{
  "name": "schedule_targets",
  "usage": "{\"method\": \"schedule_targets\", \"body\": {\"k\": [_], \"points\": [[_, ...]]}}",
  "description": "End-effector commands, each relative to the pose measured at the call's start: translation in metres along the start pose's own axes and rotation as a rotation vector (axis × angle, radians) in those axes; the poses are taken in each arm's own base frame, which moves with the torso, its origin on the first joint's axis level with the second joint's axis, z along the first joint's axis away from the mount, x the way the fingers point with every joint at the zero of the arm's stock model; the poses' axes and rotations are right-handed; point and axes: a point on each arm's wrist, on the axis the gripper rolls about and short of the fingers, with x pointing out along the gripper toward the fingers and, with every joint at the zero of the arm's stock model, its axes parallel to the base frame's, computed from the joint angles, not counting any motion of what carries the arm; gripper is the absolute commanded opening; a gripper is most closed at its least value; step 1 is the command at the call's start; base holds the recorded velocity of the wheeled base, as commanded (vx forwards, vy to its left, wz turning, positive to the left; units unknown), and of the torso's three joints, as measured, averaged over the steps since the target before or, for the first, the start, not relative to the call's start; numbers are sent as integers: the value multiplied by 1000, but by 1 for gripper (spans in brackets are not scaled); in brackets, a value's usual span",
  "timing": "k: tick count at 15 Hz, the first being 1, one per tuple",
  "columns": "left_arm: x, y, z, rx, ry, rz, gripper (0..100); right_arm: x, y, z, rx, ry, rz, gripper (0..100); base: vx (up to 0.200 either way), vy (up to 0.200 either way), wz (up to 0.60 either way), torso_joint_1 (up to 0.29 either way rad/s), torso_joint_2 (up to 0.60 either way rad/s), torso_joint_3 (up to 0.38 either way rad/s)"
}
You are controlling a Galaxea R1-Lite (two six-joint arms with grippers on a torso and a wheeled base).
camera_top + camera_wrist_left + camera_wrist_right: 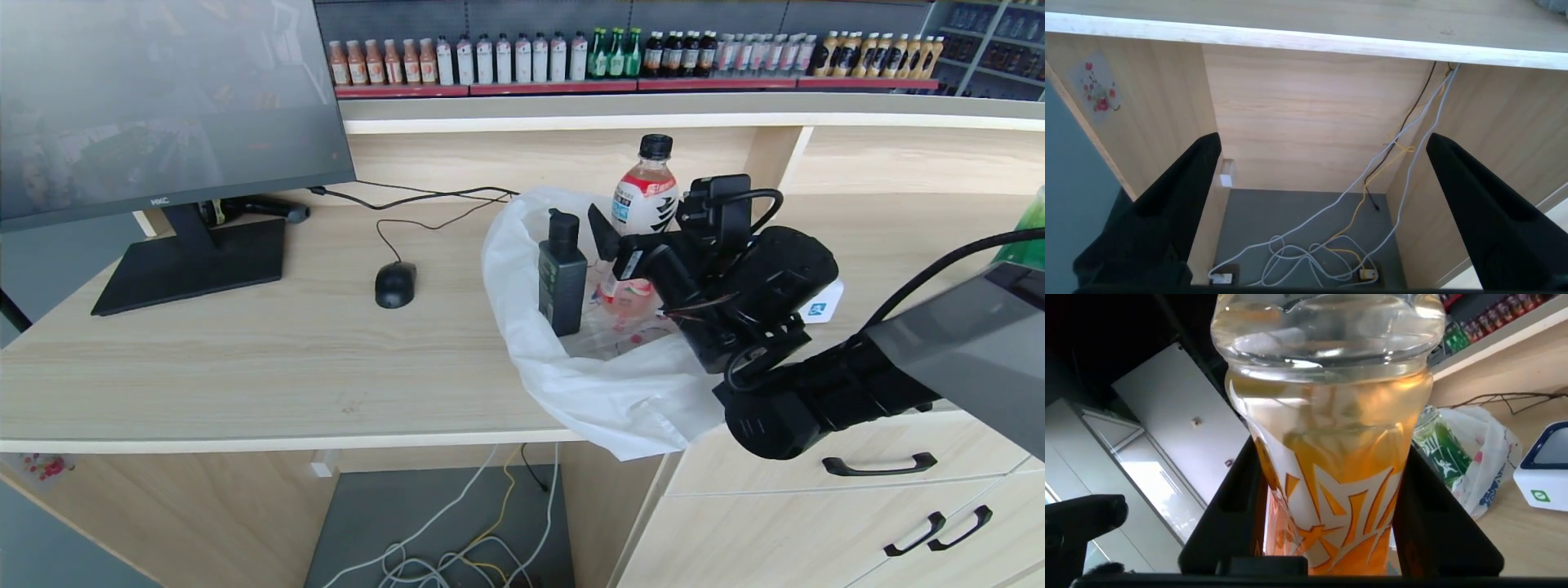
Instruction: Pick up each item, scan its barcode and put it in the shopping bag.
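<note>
My right gripper (624,245) is open around a clear drink bottle (645,200) with a black cap, a red-and-white label and pinkish liquid. The bottle stands upright, its lower end inside the open white shopping bag (604,400) on the counter. In the right wrist view the bottle (1331,441) stands between the two dark fingers of my right gripper (1331,531). A dark pump bottle (562,273) stands upright in the bag, just left of the clear one. My left gripper (1323,196) is open, low in front of the counter, facing the recess with cables.
A monitor (163,98) and a black mouse (395,284) sit on the counter's left part. A small white box (820,309) lies behind my right wrist. Drawers (878,465) are below on the right. Loose cables (1323,245) lie under the counter. Shelves of bottles (637,53) line the back.
</note>
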Motion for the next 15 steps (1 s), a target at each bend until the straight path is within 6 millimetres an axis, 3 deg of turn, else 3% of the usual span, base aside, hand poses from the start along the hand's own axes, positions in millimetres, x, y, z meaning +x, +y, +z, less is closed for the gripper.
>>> {"method": "schedule_targets", "body": {"k": [1, 5, 11, 15], "points": [[0, 0, 0, -1, 0, 0, 100, -8, -3, 16, 0, -7, 0, 100, 0, 0, 0, 0, 0, 0], [0, 0, 0, -1, 0, 0, 100, -27, -5, 31, 1, 9, 8, 100, 0, 0, 0, 0, 0, 0], [0, 0, 0, -1, 0, 0, 100, -85, -11, 52, 5, 37, 88, 100, 0, 0, 0, 0, 0, 0], [0, 0, 0, -1, 0, 0, 100, -105, -8, 62, 14, 43, 155, 100, 0, 0, 0, 0, 0, 0]]}}
